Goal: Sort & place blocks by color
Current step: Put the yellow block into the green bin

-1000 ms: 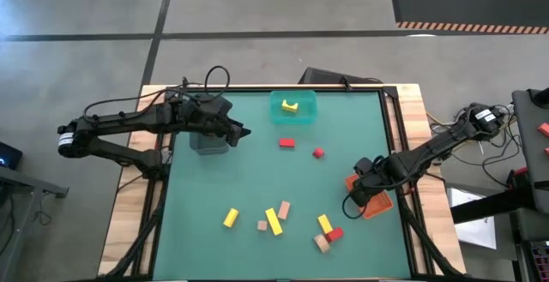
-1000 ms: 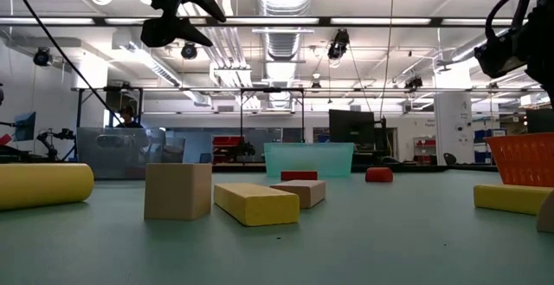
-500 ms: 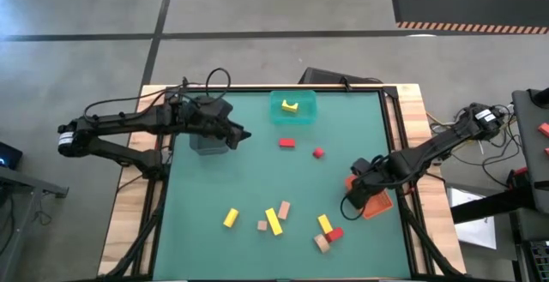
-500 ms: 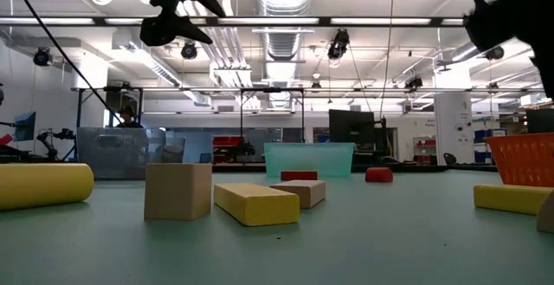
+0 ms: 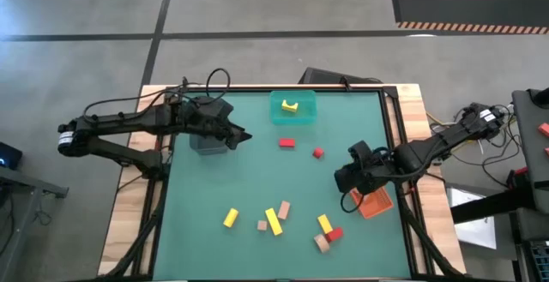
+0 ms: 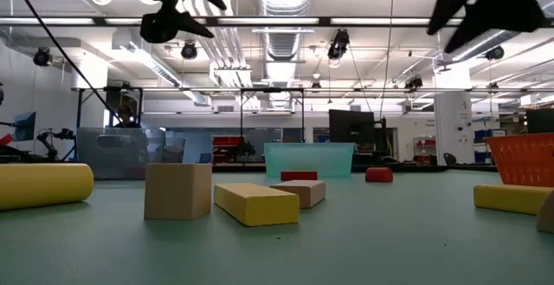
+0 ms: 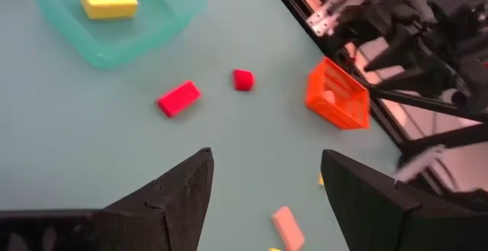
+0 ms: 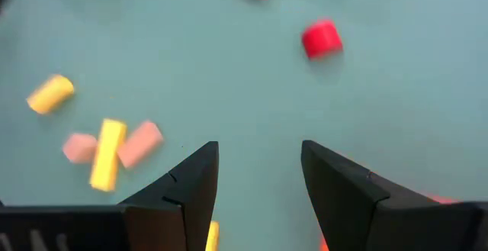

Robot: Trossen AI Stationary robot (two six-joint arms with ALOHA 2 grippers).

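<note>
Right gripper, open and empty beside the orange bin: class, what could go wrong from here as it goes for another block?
1. The right gripper hangs close beside the orange bin; a careless swing could knock it.
2. Near the table's front edge, a red block touches a yellow block and a tan block; a grab there might take two or scatter them.
3. The left gripper waits, open, by the grey bin; both arms reaching for the red bar might collide.

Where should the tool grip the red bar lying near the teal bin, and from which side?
Probably from straight above, across the short width of the red bar at its middle: it lies flat with bare table around it, apart from the teal bin.
</note>
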